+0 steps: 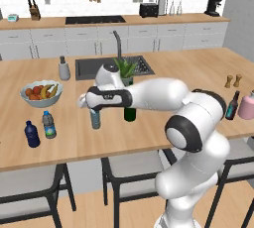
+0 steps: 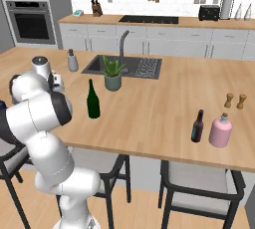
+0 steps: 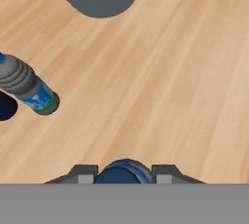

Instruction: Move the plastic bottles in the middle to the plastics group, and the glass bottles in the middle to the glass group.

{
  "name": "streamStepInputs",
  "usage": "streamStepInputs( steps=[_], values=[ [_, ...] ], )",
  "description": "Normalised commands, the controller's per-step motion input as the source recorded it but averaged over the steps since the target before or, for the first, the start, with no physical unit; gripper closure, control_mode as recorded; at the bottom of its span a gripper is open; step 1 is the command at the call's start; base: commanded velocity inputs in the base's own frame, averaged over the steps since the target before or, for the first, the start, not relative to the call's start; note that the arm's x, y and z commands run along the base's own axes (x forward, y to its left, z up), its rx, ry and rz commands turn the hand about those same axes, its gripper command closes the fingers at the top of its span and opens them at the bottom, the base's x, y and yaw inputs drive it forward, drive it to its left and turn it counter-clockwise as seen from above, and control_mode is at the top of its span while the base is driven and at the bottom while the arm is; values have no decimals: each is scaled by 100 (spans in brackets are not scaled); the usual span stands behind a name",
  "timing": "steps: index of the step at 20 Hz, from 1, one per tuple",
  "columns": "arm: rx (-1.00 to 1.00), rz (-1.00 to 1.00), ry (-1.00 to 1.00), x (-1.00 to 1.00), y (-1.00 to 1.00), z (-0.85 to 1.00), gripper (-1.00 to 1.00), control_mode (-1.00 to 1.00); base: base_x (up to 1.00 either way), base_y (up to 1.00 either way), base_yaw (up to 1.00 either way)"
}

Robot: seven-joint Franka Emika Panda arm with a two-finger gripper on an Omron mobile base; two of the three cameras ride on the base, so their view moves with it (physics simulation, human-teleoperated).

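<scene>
My gripper (image 1: 94,109) is shut on the top of a clear plastic water bottle (image 1: 95,119), upright over the wooden counter. In the hand view its blue cap (image 3: 124,172) sits between my fingertips (image 3: 85,172). The second water bottle (image 1: 48,124) (image 3: 27,88) stands to the left, right next to the squat dark-blue bottle (image 1: 31,134) (image 3: 5,107) of the plastics group. The tall dark-green glass bottle (image 2: 92,99) (image 1: 130,114) stands mid-counter, partly behind my arm. The slim dark bottle with a blue label (image 1: 232,105) (image 2: 197,126) stands far right.
A bowl of fruit (image 1: 41,93) (image 3: 99,0) sits behind the plastics group. A pink bottle (image 2: 220,130) and two wooden shakers (image 2: 235,100) are by the slim dark bottle. A potted plant (image 2: 113,76), sink (image 2: 124,66) and soap dispenser (image 2: 72,61) lie further back.
</scene>
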Motion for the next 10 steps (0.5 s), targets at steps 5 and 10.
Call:
streamStepInputs(
  steps=[5, 10],
  values=[
    [1, 13, -3, 0, 50, -1, 100, -100, 0, 0, 0],
    [0, 14, 11, 0, 40, 18, 100, -100, 0, 0, 0]
  ],
)
